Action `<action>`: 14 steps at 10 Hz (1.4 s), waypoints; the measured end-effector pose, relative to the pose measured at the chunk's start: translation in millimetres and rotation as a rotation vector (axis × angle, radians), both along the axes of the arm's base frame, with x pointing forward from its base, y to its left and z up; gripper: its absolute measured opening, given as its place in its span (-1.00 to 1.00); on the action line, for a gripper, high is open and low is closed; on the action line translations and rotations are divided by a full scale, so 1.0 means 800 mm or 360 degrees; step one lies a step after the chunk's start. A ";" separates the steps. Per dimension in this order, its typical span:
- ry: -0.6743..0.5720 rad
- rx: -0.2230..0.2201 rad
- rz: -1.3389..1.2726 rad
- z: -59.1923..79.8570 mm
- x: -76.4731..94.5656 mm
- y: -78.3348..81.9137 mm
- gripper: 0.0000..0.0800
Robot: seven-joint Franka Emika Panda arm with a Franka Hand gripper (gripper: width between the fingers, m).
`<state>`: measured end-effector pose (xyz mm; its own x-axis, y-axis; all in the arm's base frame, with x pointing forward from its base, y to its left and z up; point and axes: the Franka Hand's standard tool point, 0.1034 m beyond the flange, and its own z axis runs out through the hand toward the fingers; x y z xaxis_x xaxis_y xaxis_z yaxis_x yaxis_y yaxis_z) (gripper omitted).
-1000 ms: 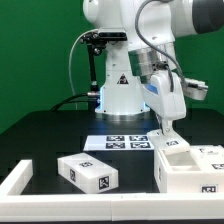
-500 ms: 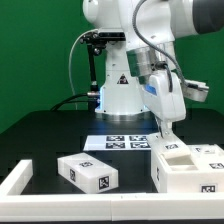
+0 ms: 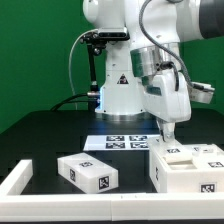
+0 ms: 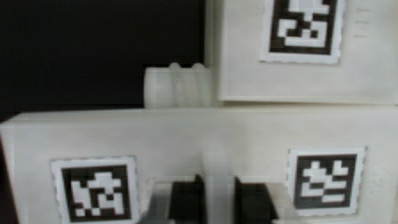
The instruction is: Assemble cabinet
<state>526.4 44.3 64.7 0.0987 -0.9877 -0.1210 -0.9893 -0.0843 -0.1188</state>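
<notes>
The white cabinet body (image 3: 186,170) with tag markers stands at the front on the exterior view's right. My gripper (image 3: 168,134) points down at its top back edge. In the wrist view the cabinet body (image 4: 196,135) fills the lower half of the frame with two tags on it. The two dark fingers of my gripper (image 4: 221,200) stand close together with a narrow white strip of the body between them. A smaller white tagged piece (image 3: 88,172) lies on the black table toward the exterior view's left, apart from the gripper.
The marker board (image 3: 125,141) lies flat behind the parts, in front of the white robot base (image 3: 120,95). A white rim (image 3: 15,180) runs along the table's front left corner. A second tagged white face (image 4: 302,50) and a ridged white part (image 4: 178,85) show beyond the body.
The cabinet body has shifted a little toward the exterior view's left. The gripper has moved level and stays at the body's top edge. The small piece has not moved.
</notes>
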 end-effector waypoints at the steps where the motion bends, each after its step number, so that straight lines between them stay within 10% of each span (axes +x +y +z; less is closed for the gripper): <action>1: -0.0019 -0.0007 0.0004 0.000 0.013 0.001 -0.84; 4: -0.0112 -0.0074 0.0034 0.001 0.050 0.005 -0.84; 14: -0.0113 -0.0050 -0.0033 0.001 0.075 0.006 -0.84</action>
